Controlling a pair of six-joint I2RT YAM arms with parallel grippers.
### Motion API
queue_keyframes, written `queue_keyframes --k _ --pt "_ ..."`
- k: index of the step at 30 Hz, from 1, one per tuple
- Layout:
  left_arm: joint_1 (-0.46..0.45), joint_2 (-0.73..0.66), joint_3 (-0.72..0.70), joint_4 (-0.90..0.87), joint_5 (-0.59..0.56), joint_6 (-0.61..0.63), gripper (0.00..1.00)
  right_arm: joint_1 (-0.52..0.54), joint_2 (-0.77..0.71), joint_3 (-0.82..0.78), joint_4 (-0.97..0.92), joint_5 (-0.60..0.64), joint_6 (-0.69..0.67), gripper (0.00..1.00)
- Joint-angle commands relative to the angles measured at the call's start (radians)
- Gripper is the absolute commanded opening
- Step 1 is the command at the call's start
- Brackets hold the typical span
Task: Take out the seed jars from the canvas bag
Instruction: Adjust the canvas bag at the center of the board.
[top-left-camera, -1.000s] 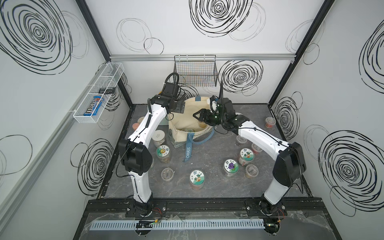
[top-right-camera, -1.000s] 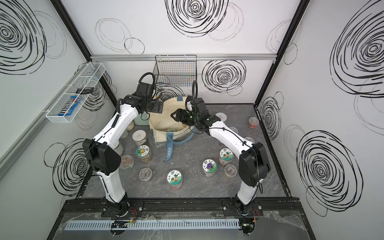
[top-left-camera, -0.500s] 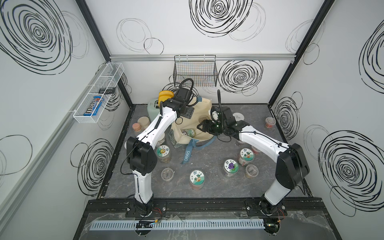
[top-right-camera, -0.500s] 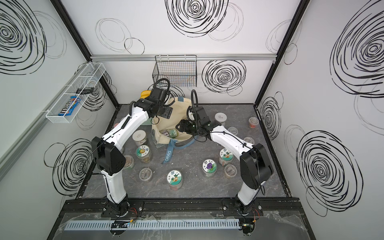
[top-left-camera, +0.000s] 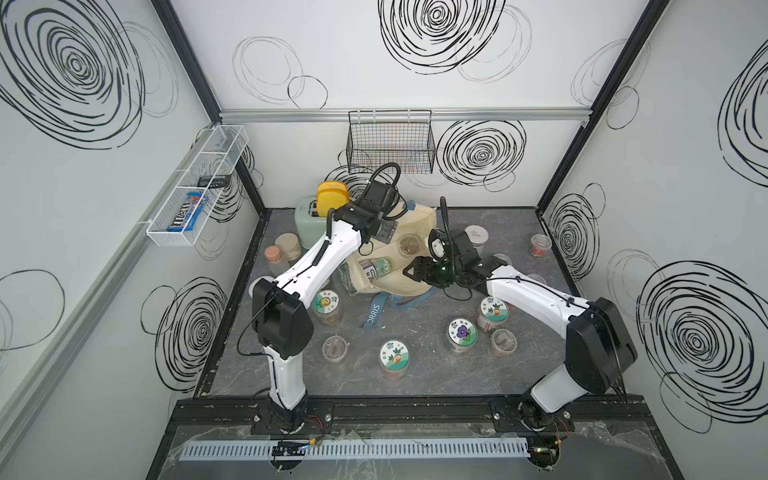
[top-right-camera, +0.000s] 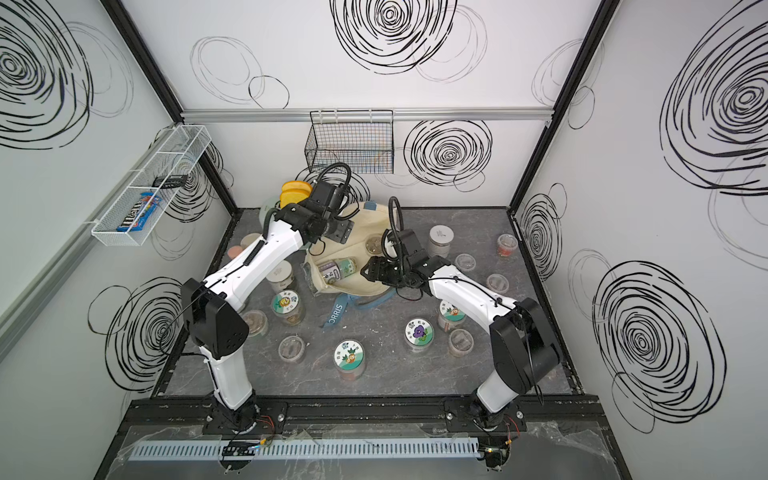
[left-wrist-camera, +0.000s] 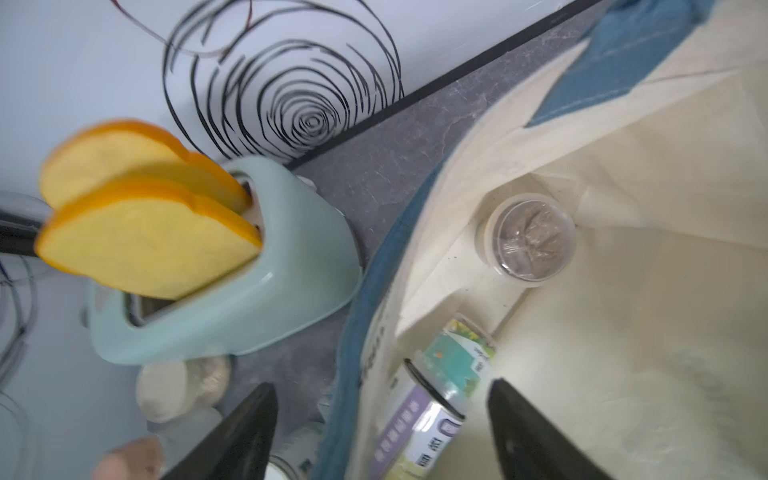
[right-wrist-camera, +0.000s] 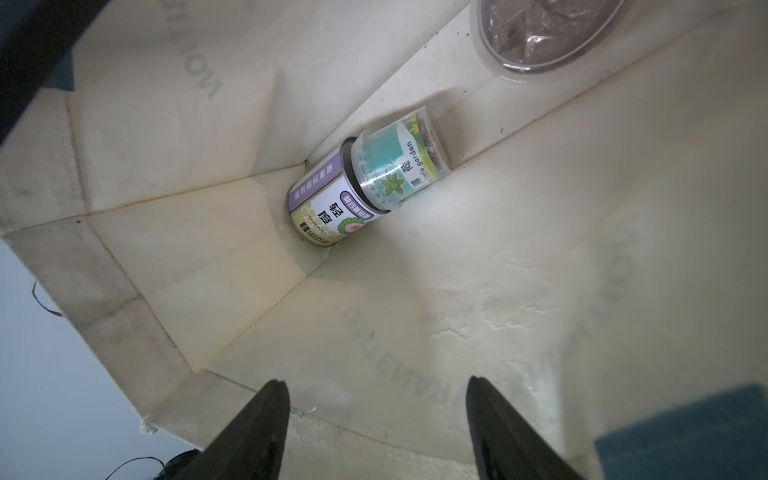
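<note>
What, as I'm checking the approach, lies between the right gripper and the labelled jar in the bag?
Nothing but bare canvas bag lining, in the right wrist view, from right gripper to labelled jar.

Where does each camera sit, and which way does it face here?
Top views: high at the front, looking down on the whole cell; left arm and right arm meet at the bag.
Left wrist: above the bag's rim, facing the toaster and bag inside; left pincer open.
Right wrist: at the bag mouth, facing into it; right pincer open.
Shared: both wrist views show the labelled jar and clear-lid jar.
</note>
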Motion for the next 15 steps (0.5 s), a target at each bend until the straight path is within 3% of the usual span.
queue_keyframes --k 1,7,9,15 --pt "-0.014 -0.042 -0.045 0.045 0.002 -0.009 0.38 -0.003 -0.049 -0.018 -0.033 0.027 -0.015 0.72" --pt "-0.087 -0.136 -0.134 0.082 0.054 -0.07 0.05 -0.015 -0.085 -0.044 -0.006 0.094 -0.039 0.72" --pt "-0.102 -0.146 -0.15 0.075 0.062 -0.09 0.0 -0.016 -0.09 -0.041 0.013 0.119 -0.061 0.72" --pt "-0.129 -0.171 -0.182 0.058 0.118 -0.142 0.0 -0.015 -0.093 -0.051 0.164 0.157 -0.118 0.72"
